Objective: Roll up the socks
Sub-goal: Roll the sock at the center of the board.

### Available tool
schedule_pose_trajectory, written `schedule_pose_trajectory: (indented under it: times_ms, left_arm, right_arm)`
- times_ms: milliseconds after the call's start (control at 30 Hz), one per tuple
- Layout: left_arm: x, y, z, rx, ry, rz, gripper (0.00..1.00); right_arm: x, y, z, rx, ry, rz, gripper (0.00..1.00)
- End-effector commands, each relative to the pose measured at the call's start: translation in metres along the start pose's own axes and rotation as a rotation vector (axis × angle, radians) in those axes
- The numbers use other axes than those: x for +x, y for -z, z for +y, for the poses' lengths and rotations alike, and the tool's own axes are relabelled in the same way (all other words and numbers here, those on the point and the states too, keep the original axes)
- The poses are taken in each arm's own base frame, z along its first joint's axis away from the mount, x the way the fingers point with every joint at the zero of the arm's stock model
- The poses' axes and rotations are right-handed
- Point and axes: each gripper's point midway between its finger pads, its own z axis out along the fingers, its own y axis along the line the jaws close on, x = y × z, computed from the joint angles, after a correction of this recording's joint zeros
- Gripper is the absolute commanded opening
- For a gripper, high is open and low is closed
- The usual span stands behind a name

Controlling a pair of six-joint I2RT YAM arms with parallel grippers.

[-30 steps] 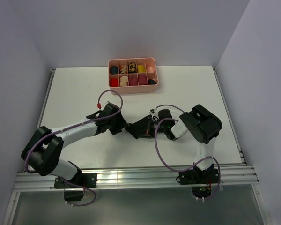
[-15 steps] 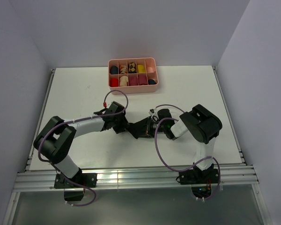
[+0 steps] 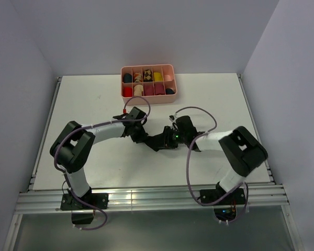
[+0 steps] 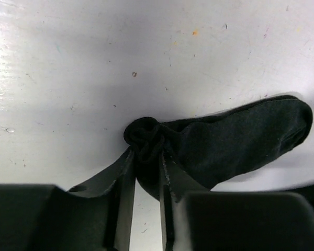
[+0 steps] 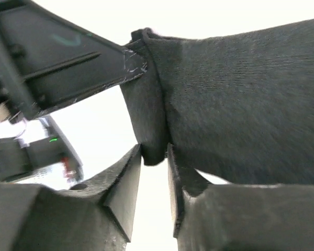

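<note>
Both arms shifted inward around soft, bunched black sock (image 4: 235,138).

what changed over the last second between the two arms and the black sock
The left tool slid right toward the table's middle and narrowed onto the bunched end of the black sock. The right arm swung out to the right, its tool staying at the sock with a fold of fabric between its fingers. The sock stayed mid-table; the pink tray and its rolled socks did not move.

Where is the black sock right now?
In the top view the black sock lies mid-table between the left gripper and right gripper, in front of the pink tray.
</note>
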Motion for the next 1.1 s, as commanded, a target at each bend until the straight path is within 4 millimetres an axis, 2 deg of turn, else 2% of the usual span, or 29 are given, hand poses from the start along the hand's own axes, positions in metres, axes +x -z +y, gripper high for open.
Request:
schedule_pose_trajectory:
  times_ms: [0,33,100,200,233,333,533,667,733,867,1000,1067]
  left_arm:
    - [0.016,-0.008,0.039,-0.182,-0.067,0.058,0.24]
    - [0.016,-0.006,0.038,-0.186,-0.079,0.061,0.22]
    - [0.013,-0.004,0.032,-0.191,-0.089,0.064,0.19]
    - [0.009,-0.002,0.024,-0.190,-0.112,0.061,0.18]
    - [0.010,-0.002,0.024,-0.198,-0.124,0.064,0.18]
    - [0.010,0.000,0.019,-0.197,-0.142,0.067,0.18]
    - [0.015,0.000,0.017,-0.195,-0.150,0.084,0.17]
    - [0.017,0.001,0.017,-0.193,-0.148,0.087,0.17]
    - [0.017,0.002,0.018,-0.195,-0.148,0.088,0.17]
    - [0.019,0.002,0.018,-0.189,-0.146,0.093,0.17]
    - [0.019,0.004,0.019,-0.187,-0.142,0.093,0.17]
    - [0.019,0.004,0.022,-0.193,-0.145,0.090,0.16]
  right_arm:
    - [-0.021,0.024,0.004,0.142,0.205,-0.120,0.36]
    - [-0.030,0.032,-0.005,0.227,0.264,-0.171,0.37]
    - [-0.044,0.048,0.014,0.251,0.361,-0.262,0.41]
    - [-0.046,0.056,0.032,0.302,0.522,-0.333,0.45]
    - [-0.039,0.052,0.040,0.292,0.580,-0.323,0.45]
    - [-0.040,0.046,0.049,0.322,0.646,-0.334,0.46]
    - [-0.024,0.015,0.064,0.328,0.732,-0.296,0.47]
    - [-0.008,-0.004,0.061,0.352,0.781,-0.248,0.47]
    - [-0.006,-0.008,0.059,0.379,0.798,-0.243,0.47]
    - [0.004,-0.020,0.043,0.447,0.812,-0.205,0.47]
    - [0.005,-0.019,0.024,0.549,0.811,-0.211,0.46]
    - [0.004,-0.017,0.024,0.559,0.807,-0.222,0.46]
